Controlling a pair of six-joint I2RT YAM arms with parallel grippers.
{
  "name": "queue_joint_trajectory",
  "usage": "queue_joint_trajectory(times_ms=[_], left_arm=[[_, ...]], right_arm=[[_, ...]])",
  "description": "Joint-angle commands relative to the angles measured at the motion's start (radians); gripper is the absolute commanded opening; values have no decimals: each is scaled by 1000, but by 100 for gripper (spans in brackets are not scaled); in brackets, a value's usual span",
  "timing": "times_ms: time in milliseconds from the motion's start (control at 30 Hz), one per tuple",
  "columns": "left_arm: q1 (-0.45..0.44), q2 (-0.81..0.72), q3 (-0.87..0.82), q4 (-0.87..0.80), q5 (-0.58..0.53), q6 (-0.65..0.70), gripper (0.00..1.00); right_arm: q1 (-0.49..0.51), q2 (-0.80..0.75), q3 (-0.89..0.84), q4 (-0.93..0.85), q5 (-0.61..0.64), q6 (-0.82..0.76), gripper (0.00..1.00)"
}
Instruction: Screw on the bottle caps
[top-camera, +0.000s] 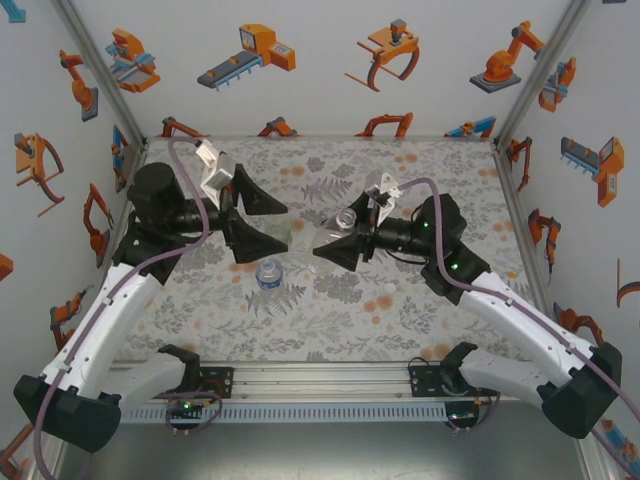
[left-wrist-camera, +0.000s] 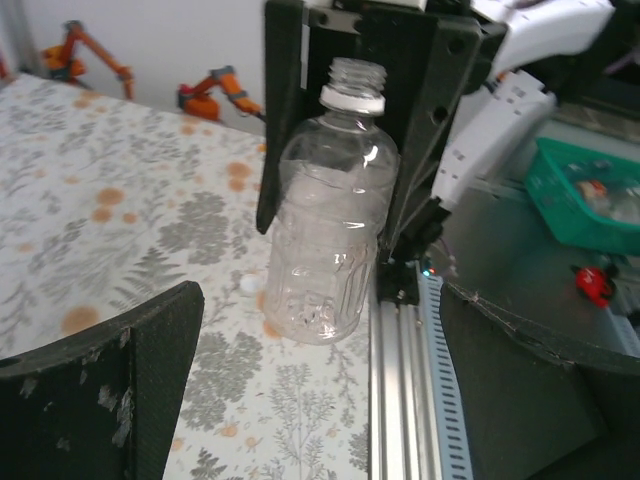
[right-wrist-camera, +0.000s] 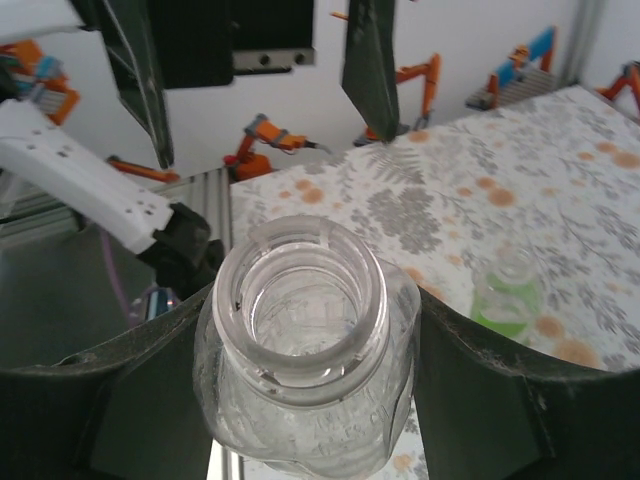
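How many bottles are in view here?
3: a clear bottle in the right end effector, plus a green-tinted bottle and a blue-labelled bottle standing on the table. Others may be hidden.

Counter (top-camera: 330, 330): covered in a pale cloth printed with grey ferns and orange dots.
Walls (top-camera: 320, 90): white, rising on three sides of the counter, scattered with orange-and-blue robot-arm stickers (top-camera: 506, 60).
Frame posts (top-camera: 105, 65): bare metal, slanting up from the counter's far corners.
Rail (top-camera: 320, 380): slotted aluminium, along the counter's near edge.
Bin (left-wrist-camera: 560, 212): teal, off the counter past its near edge; contents too blurred to tell.
Red object (left-wrist-camera: 594, 284): small, also off the counter, on a grey surface.
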Motion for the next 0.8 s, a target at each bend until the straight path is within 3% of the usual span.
queue_joint_trajectory(times_ms=[0,333,567,767], left_arm=[[-49,22,40,-50,74,56,92],[-201,136,100,-55,85,58,93],[-281,210,148,-55,108,54,92],[-324,247,162,-52,89,54,83]], right_arm=[[9,-4,53,41,-128,59,11],[28,-9,82,136,-180,90,2],[32,-47,68,138,-90,47,0],[33,-92,49,141,-5,8,0]])
